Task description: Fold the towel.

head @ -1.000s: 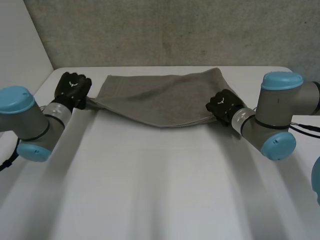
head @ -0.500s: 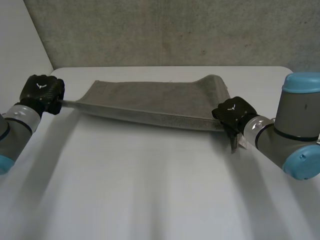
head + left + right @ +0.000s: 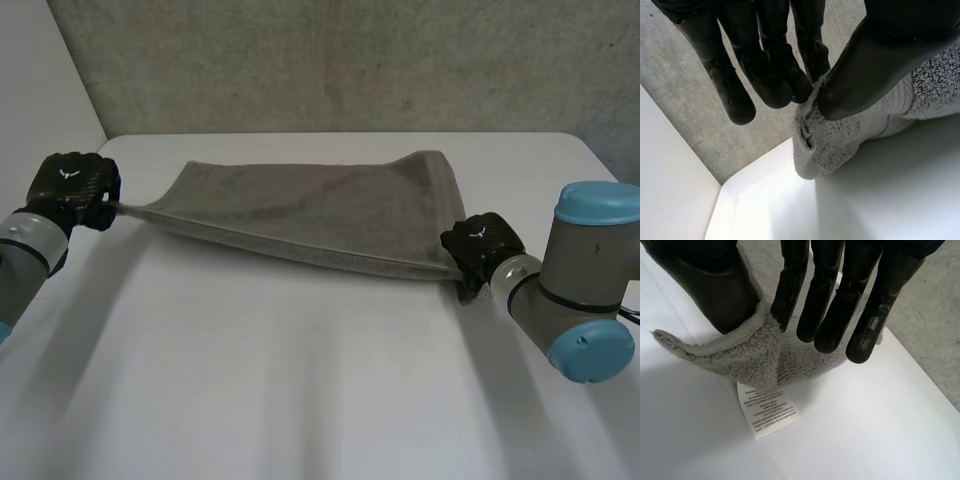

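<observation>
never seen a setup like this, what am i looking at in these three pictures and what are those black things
It is a robot with two arms at a white table, each ending in a black mechanical hand. The wide picture comes from a camera between and behind the arms, looking down. There the left hand and the right hand each pinch one end of a grey towel, which is stretched between them; its far part seems to rest on the table. The other two pictures come from cameras on the wrists, looking along each palm. In the left wrist view the thumb presses a towel corner against the fingers. In the right wrist view thumb and finger pinch the towel's edge, and a white care label lies on the table below.
</observation>
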{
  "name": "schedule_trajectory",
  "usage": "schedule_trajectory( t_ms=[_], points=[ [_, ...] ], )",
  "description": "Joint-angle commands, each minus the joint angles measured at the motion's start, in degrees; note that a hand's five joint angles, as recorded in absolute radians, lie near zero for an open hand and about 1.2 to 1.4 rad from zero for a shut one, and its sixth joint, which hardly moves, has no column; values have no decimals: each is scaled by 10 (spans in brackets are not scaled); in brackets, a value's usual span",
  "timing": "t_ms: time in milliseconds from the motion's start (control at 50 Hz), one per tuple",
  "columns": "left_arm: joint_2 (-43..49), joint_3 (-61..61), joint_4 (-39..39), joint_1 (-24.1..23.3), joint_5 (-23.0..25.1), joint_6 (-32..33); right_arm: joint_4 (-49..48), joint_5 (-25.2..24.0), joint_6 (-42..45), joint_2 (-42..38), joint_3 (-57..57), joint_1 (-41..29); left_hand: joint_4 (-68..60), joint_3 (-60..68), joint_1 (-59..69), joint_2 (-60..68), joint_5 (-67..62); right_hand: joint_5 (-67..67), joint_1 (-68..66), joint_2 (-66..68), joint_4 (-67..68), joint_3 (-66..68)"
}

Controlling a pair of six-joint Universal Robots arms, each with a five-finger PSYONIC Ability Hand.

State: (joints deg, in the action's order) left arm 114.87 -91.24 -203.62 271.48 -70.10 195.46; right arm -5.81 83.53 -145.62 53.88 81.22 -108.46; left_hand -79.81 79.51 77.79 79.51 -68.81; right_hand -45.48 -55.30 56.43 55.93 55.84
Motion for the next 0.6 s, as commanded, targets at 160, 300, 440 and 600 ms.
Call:
schedule_trajectory(
  t_ms=[160,300,440,600],
  points=[
    [-1,3,1,-1,1,-10,9,-1,-1,5,5,4,-2,5,22,5,-12,-68,-70,59,64,65],
    [-17,-1,7,5,2,-9,50,-3,2,55,-8,15,-2,5,22,5,-12,-245,-247,236,241,242],
    [-75,-9,28,21,25,-10,113,-21,16,166,-19,55,-2,5,22,5,-12,-245,-247,236,241,242],
    [-151,-8,73,57,51,-47,171,-72,113,250,-23,71,-2,5,22,5,-12,-245,-247,236,241,242]
  ],
)
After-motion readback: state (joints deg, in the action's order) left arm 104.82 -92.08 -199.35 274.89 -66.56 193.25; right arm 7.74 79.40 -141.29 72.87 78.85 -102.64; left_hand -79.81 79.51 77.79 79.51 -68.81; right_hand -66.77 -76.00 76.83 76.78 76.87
